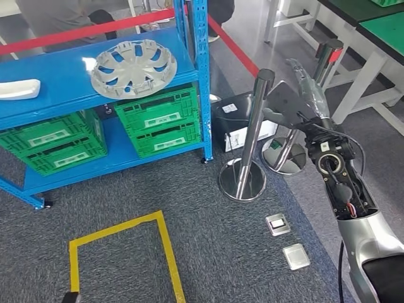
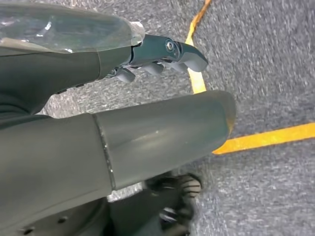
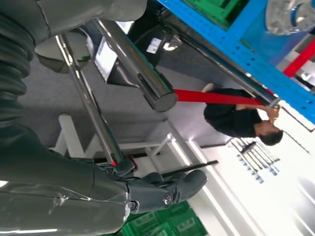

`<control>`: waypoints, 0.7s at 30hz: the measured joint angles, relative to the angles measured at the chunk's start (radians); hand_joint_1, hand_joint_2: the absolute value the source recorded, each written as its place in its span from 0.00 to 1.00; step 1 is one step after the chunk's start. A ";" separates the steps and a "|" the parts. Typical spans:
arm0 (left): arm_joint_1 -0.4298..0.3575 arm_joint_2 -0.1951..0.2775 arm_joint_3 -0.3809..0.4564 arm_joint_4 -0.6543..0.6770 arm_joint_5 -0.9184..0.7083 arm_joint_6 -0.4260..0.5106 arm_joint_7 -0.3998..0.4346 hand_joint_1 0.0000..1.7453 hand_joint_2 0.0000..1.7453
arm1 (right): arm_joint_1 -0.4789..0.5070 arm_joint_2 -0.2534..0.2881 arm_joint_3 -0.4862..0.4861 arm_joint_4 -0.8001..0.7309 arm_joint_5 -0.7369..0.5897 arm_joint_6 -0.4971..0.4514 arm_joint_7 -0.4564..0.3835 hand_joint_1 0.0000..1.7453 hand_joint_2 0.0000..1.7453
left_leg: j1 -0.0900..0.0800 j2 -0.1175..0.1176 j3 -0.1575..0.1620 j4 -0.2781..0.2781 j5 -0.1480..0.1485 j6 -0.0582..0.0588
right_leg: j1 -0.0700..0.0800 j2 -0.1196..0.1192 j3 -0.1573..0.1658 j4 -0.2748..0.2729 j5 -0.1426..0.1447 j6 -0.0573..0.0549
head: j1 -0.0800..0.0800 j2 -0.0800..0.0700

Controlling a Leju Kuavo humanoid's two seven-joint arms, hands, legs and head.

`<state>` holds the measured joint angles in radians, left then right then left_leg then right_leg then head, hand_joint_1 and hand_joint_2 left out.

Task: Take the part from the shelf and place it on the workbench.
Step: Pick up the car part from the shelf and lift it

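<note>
The left hand (image 2: 163,83) hangs over grey carpet (image 2: 267,73), thumb and dark fingers (image 2: 178,51) extended and empty (slightly apart), above a yellow tape line (image 2: 267,138).

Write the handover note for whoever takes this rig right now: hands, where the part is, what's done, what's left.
Right hand: raised beside the steel barrier posts, fingers apart, holding nothing.
Left hand: hanging low over the grey carpet by the yellow floor marking, holding nothing.
Part: the grey wheel cover lies flat on the top level of the blue shelf, untouched.
Done: nothing picked yet.
Left: reach the shelf, take the wheel cover, carry it to the workbench and set it down.
</note>
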<state>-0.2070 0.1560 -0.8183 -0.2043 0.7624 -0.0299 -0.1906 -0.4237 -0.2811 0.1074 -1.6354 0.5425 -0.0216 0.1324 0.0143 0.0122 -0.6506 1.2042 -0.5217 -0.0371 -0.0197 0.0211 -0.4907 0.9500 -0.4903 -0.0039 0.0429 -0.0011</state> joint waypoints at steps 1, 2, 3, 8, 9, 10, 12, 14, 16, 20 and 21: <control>0.002 0.000 0.000 0.000 0.001 0.000 0.001 0.00 0.00 | 0.004 0.000 0.000 0.000 0.000 0.000 0.000 0.00 1.00 | -0.001 0.000 -0.047 0.039 -0.024 0.002 | 0.003 0.003 0.015 -0.005 -0.009 -0.003 | 0.000 0.000; 0.005 -0.001 0.000 0.000 0.001 0.000 0.002 0.00 0.00 | 0.007 0.000 0.000 0.000 0.000 0.001 0.000 0.00 1.00 | -0.004 -0.001 -0.083 0.054 -0.040 0.006 | 0.006 0.006 0.033 -0.010 -0.021 -0.005 | -0.001 0.000; 0.007 -0.001 0.000 0.000 0.002 0.000 0.002 0.00 0.00 | 0.008 0.000 0.000 0.000 0.000 0.001 0.000 0.00 1.00 | -0.007 -0.003 -0.105 0.042 -0.042 0.012 | 0.009 0.010 0.053 -0.013 -0.034 -0.006 | -0.001 0.000; 0.015 0.001 0.000 0.001 0.002 0.000 0.003 0.00 0.00 | 0.011 0.000 0.001 0.001 0.000 0.006 0.001 0.00 1.00 | -0.036 -0.025 -0.065 -0.220 0.178 0.062 | 0.024 0.022 0.144 -0.035 -0.107 -0.010 | -0.003 0.000; 0.017 0.000 0.000 0.001 0.002 0.000 0.003 0.00 0.00 | 0.012 0.000 0.001 0.001 0.000 0.007 0.002 0.00 1.00 | -0.039 -0.030 -0.052 -0.242 0.204 0.064 | 0.025 0.025 0.162 -0.046 -0.118 -0.009 | -0.003 0.000; 0.017 0.000 0.000 0.001 0.002 0.000 0.003 0.00 0.00 | 0.012 0.000 0.000 0.000 0.000 0.008 0.002 0.00 1.00 | -0.040 -0.035 -0.040 -0.248 0.204 0.063 | 0.026 0.028 0.182 -0.049 -0.119 -0.005 | -0.002 0.000; 0.012 -0.003 0.000 0.001 0.002 0.000 0.003 0.00 0.00 | 0.010 -0.003 -0.002 -0.004 0.000 0.010 0.003 0.00 1.00 | -0.038 -0.033 -0.009 -0.257 0.179 0.065 | 0.028 0.028 0.190 -0.021 -0.097 0.003 | 0.000 0.000; 0.009 -0.003 0.000 0.001 0.001 -0.001 0.003 0.00 0.00 | 0.005 -0.004 -0.005 -0.009 0.003 0.015 0.003 0.00 1.00 | -0.034 -0.031 0.026 -0.264 0.158 0.073 | 0.028 0.012 0.149 0.076 -0.071 0.014 | 0.007 0.000; 0.010 -0.003 0.000 0.001 0.000 -0.002 0.003 0.00 0.00 | 0.003 -0.005 -0.005 -0.009 0.008 0.026 0.004 0.00 1.00 | -0.031 -0.029 0.063 -0.266 0.133 0.080 | 0.026 -0.006 0.059 0.204 -0.099 0.026 | 0.013 -0.001; 0.014 -0.006 0.000 0.001 0.000 -0.006 0.004 0.00 0.00 | 0.000 -0.005 -0.003 -0.004 0.024 0.049 -0.001 0.00 1.00 | -0.034 -0.030 0.133 -0.268 0.078 0.087 | 0.024 -0.011 -0.097 0.258 -0.230 0.030 | 0.025 -0.001; 0.015 -0.007 0.000 0.001 0.000 -0.006 0.004 0.00 0.00 | -0.003 -0.005 -0.003 -0.003 0.028 0.052 -0.003 0.00 1.00 | -0.036 -0.030 0.148 -0.268 0.067 0.088 | 0.026 -0.012 -0.109 0.218 -0.210 0.025 | 0.028 -0.001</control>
<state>-0.1923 0.1494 -0.8186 -0.2029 0.7629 -0.0362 -0.1869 -0.4272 -0.2861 0.1048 -1.6380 0.5706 0.0306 0.1295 -0.0214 -0.0182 -0.5026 0.9360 -0.4550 0.0508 0.0061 0.0096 -0.5995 1.1676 -0.7002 0.0215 0.0708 -0.0019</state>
